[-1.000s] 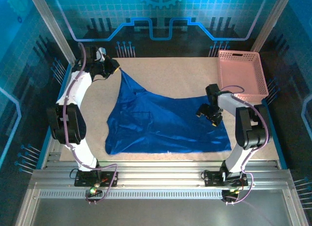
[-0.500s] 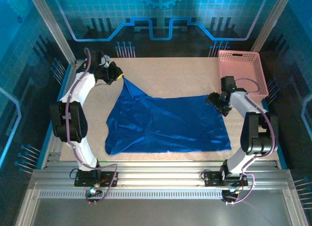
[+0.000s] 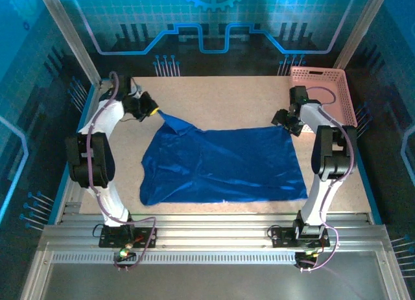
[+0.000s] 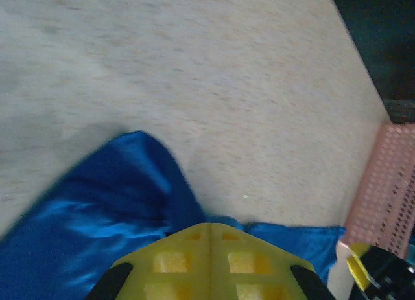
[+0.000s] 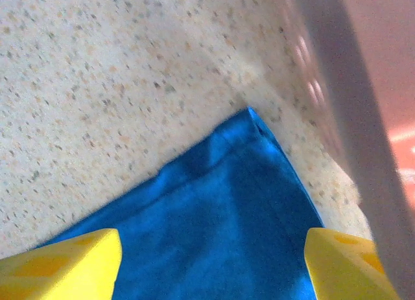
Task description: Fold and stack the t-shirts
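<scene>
The worktop [image 3: 227,96] is a pale speckled board; a royal-blue t-shirt [image 3: 220,164] lies spread over its middle, mostly flat with soft wrinkles, its far-left corner tapering to a point; a pink lattice basket [image 3: 327,78] sits at the far right corner, near the shirt's far-right corner.

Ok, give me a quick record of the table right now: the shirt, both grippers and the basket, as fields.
t-shirt: blue, one, spread mostly flat on the table, not yet folded
left gripper: shut on the t-shirt's far left corner, which is pulled up off the table
right gripper: open, at the t-shirt's far right corner
basket: pink, at the table's far right, just beyond the right gripper
</scene>
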Tool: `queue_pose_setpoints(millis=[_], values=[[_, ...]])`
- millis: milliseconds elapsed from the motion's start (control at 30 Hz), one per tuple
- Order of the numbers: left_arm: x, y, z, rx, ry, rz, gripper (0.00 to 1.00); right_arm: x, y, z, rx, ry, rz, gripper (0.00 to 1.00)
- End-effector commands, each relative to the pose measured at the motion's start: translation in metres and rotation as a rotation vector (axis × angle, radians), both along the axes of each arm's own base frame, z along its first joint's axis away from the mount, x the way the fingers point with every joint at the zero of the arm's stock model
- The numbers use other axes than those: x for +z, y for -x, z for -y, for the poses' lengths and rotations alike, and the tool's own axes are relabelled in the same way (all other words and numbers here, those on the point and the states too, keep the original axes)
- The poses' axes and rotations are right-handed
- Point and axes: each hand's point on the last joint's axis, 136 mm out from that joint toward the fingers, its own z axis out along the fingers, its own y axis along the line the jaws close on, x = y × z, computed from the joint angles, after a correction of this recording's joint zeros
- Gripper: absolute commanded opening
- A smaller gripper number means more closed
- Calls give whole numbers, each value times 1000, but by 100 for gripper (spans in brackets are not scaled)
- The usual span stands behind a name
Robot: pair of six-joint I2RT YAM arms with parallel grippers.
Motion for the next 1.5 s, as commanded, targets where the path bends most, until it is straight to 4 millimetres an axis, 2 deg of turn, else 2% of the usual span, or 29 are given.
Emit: queue_pose_setpoints(millis=[0,233,400,500,667,733,800,867,933,1067,1233,1300,1367,1467], values=[[8,15,-38,54,-64,-8,0,2,-13,-11,38,23,-4,76],[2,18,-51,60,-73,-28,0,-6,-32,-26,72,58,-41,75],[-2,15,-45,48,-34,-26,0,-13,-43,-44,109,36,-43,74],[-2,14,-45,47,-32,-19,0,-20,-42,-50,128,67,-79,72],[-5,18,-44,39,-34,-28,0,-38,-29,-35,63,139,-168,68],[-5,20,-44,40,-36,-32,0,-37,-23,-20,7,198,-189,68],[-4,22,-45,40,-39,-28,0,-29,-13,0,-91,240,-196,69],[-3,24,-47,41,-46,-27,0,-12,2,28,-215,286,-176,70],[-2,26,-48,43,-50,-25,0,3,7,40,-267,282,-123,70],[-2,29,-50,42,-59,-25,0,29,-6,20,-187,239,-28,69],[-6,29,-51,51,-48,-22,0,43,-9,-30,-91,217,7,69],[-8,29,-50,54,-42,-23,0,43,-18,-61,-26,150,59,70],[-8,29,-49,48,-35,-19,0,38,-31,-83,12,69,87,70],[-6,30,-48,41,-40,-12,0,27,-55,-89,24,54,76,70]])
